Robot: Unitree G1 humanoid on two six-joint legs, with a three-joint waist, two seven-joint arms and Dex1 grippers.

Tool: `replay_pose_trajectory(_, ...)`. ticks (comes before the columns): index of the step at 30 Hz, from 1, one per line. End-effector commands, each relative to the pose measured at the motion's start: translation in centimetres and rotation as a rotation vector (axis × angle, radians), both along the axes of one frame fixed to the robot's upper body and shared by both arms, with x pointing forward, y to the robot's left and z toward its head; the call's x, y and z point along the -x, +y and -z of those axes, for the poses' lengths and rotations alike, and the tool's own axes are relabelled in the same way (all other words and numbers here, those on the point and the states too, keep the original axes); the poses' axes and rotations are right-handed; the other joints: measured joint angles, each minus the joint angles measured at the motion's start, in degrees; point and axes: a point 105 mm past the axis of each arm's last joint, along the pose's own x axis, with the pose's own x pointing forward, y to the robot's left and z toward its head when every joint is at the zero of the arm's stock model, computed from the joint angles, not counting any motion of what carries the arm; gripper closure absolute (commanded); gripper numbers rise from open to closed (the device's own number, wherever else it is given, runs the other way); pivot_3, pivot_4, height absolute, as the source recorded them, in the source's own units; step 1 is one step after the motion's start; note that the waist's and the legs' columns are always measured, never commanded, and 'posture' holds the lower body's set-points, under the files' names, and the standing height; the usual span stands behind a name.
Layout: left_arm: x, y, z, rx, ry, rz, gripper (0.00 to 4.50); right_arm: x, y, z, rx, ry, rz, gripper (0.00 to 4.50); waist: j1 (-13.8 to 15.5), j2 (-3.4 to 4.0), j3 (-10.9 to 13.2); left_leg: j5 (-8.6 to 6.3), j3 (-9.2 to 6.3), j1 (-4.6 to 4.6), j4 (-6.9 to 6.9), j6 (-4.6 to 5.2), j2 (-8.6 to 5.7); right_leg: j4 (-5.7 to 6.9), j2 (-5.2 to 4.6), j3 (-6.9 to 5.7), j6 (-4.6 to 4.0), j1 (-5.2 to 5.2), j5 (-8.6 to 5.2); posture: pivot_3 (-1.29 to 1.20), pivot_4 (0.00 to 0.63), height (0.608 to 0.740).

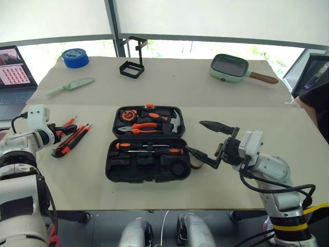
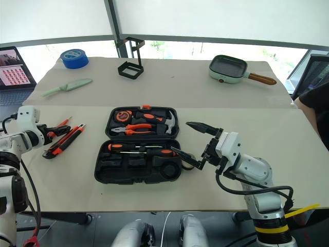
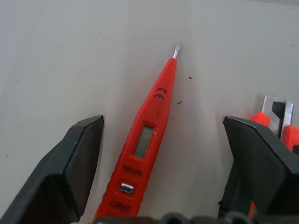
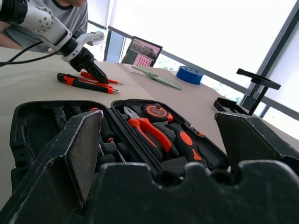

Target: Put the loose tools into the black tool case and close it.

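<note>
Nearest to us the right gripper hovers just off the right edge of the black tool case, fingers spread wide with nothing between them, aimed leftward across the case. The case lies open and flat mid-bench, long axis running left-right. In its near half we see two black-and-orange screwdrivers lying lengthwise along that axis; the far half carries pliers, a hammer and a round tape measure.

Over on the left, the left gripper is down at the slim red voltage tester. In the wrist view its fingers straddle the handle, apart and not touching it, nothing gripped. That tester lies flat on the bench, metal tip pointing away from the gripper. Just beside it is the orange-black utility knife, running diagonally, near-left to far-right.

Farther back we've got a pale green knife, a blue tape roll, a black wire stand and a green pan.
</note>
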Motion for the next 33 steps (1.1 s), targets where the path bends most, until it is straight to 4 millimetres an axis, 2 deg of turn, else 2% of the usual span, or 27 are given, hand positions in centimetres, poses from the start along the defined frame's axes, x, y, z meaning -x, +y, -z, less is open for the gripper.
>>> replay_pose_trajectory(1, 0.9, 0.4, 1.6, 0.042, 0.037, -0.023, 1.67, 0.4, -0.2, -1.2, -0.006, -0.045, 0.001, 0.0, 0.0, 0.0, 0.0, 0.0, 0.0, 0.02, 0.0, 0.0, 0.0, 0.02, 0.0, 0.02, 0.0, 0.0, 0.0, 0.0, 0.15, 0.74)
replay_pose_trajectory(4, 0.9, 0.4, 1.7, 0.054, 0.026, -0.03, 2.72, 0.3, -0.3, -1.1, 0.001, -0.044, 0.0, 0.0, 0.1, 0.0, 0.0, 0.0, 0.0, 0.04, 0.0, 0.01, -0.01, 0.04, -0.02, 0.02, 0.0, 0.02, 0.0, 0.0, 0.15, 0.74)
replay_pose_trajectory(5, 1.0, 0.5, 1.6, 0.052, 0.019, -0.031, 2.94, 0.2, -0.3, -1.1, 0.003, -0.042, -0.001, 0.0, 0.1, 0.0, 0.0, 0.0, 0.0, 0.05, 0.01, 0.01, -0.02, 0.04, -0.02, 0.02, 0.0, 0.02, 0.0, 0.0, 0.15, 0.74)
replay_pose_trajectory(6, 1.0, 0.6, 1.5, 0.054, 0.01, -0.036, 3.39, 0.2, -0.3, -1.1, 0.007, -0.04, -0.001, 0.0, 0.1, 0.0, 0.0, -0.01, 0.0, 0.05, 0.02, 0.02, -0.02, 0.04, -0.03, 0.02, 0.0, 0.02, 0.0, 0.0, 0.15, 0.74)
replay_pose_trajectory(8, 0.7, 0.6, 0.6, 0.041, -0.068, -0.006, 4.0, 0.1, -0.5, -1.0, 0.011, -0.034, 0.001, 0.0, 0.1, 0.0, 0.0, -0.01, 0.01, 0.05, 0.03, 0.04, -0.03, 0.04, -0.04, 0.02, -0.01, 0.03, 0.0, 0.0, 0.15, 0.74)
replay_pose_trajectory(11, 0.3, 0.3, -1.8, 0.072, -0.237, 0.042, 4.02, 0.1, -0.6, -0.7, 0.022, -0.029, 0.0, 0.0, 0.1, -0.01, 0.0, -0.02, 0.03, 0.06, 0.03, 0.04, -0.02, 0.05, -0.05, 0.02, -0.05, 0.03, 0.03, 0.0, 0.15, 0.74)
replay_pose_trajectory(13, 0.3, 0.3, -4.6, 0.057, -0.379, 0.092, 4.02, 0.1, -0.8, -0.9, 0.029, -0.036, 0.0, 0.0, 0.1, -0.05, 0.0, -0.02, 0.02, 0.05, 0.04, 0.04, 0.0, 0.05, -0.06, -0.01, -0.08, 0.02, 0.05, 0.0, 0.15, 0.74)
replay_pose_trajectory(15, 0.5, -0.7, -6.6, 0.025, -0.474, 0.203, 4.02, 0.2, -0.9, -1.0, 0.033, -0.042, -0.003, 0.0, 0.2, -0.2, 0.1, -0.02, 0.01, -0.01, 0.07, 0.04, 0.02, 0.05, -0.06, -0.06, -0.14, 0.0, 0.08, 0.0, 0.15, 0.74)
replay_pose_trajectory(17, 1.1, -3.4, -7.9, -0.053, -0.505, 0.432, 4.02, 0.4, -1.1, -1.4, 0.037, -0.049, -0.01, 0.0, 0.2, -0.22, 0.1, -0.02, -0.03, -0.05, 0.1, 0.04, 0.01, 0.04, -0.1, -0.12, -0.23, 0.0, 0.14, 0.0, 0.15, 0.74)
replay_pose_trajectory(20, 3.9, -9.9, -9.0, -0.148, -0.51, 0.909, 4.02, 1.1, -1.7, -1.4, 0.095, -0.039, -0.057, 0.0, 0.3, -0.21, 0.1, -0.04, 0.0, -0.05, 0.11, 0.07, -0.05, 0.02, -0.18, -0.09, -0.32, 0.01, 0.19, 0.0, 0.15, 0.74)
replay_pose_trajectory(24, 7.3, -14.8, -7.8, -0.201, -0.369, 1.251, 4.02, 1.5, -2.5, -0.9, 0.133, 0.001, -0.082, 0.0, 0.3, -0.21, 0.1, -0.05, 0.0, -0.03, 0.14, 0.09, -0.07, 0.03, -0.24, -0.08, -0.31, 0.04, 0.18, 0.0, 0.15, 0.74)
replay_pose_trajectory(27, 8.9, -16.9, -6.5, -0.228, -0.269, 1.395, 4.02, 1.5, -2.5, -0.7, 0.142, 0.011, -0.089, 0.0, 0.2, -0.19, 0.1, -0.05, -0.01, -0.01, 0.12, 0.09, -0.02, 0.05, -0.19, -0.07, 0.0, 0.03, -0.01, 0.0, 0.15, 0.74)
replay_pose_trajectory(33, 8.8, -19.1, -3.4, -0.397, -0.097, 1.497, 4.02, 1.5, -1.6, -0.3, 0.137, 0.02, -0.107, 0.0, 0.3, -0.12, 0.1, -0.04, -0.02, 0.06, 0.12, 0.08, 0.02, 0.05, -0.05, 0.08, 0.03, 0.05, -0.03, 0.0, 0.15, 0.74)
